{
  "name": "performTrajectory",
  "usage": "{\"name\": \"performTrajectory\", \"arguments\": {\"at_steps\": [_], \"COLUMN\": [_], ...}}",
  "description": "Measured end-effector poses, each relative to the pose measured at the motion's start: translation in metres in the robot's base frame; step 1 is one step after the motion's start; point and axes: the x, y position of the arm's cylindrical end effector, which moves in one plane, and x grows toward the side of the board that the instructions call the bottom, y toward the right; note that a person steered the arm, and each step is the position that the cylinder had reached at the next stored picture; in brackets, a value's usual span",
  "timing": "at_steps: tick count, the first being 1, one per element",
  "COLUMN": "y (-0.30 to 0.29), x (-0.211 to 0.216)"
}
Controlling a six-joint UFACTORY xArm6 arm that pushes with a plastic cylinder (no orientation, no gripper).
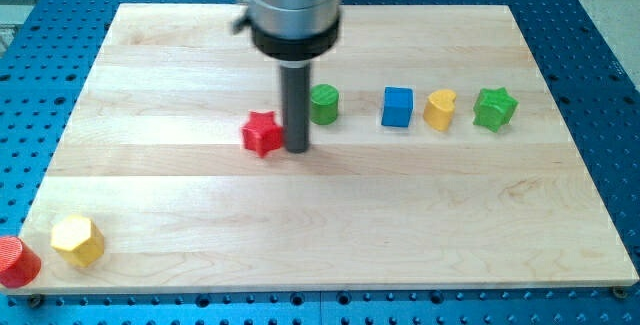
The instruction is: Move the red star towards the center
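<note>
Pushing step underway: my tip (297, 149) touching small red plastic star block's (262, 133) right side; no pincer showing, state untellable; needing repositioning left of it.

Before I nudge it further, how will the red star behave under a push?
The red star sits flat and squat, so it should slide, not tip or roll. My tip stands at its right edge; a push against its points may spin it. It looks small and probably light.
</note>
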Motion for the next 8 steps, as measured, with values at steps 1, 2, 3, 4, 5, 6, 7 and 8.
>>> {"name": "performTrajectory", "arguments": {"at_steps": [1,2,3,4,5,6,7,8], "y": [-0.027,-0.055,-0.074,-0.033,-0.016,-0.041,-0.088,-0.063], "x": [0.028,0.066,0.034,0.025,0.017,0.035,0.016,0.002]}}
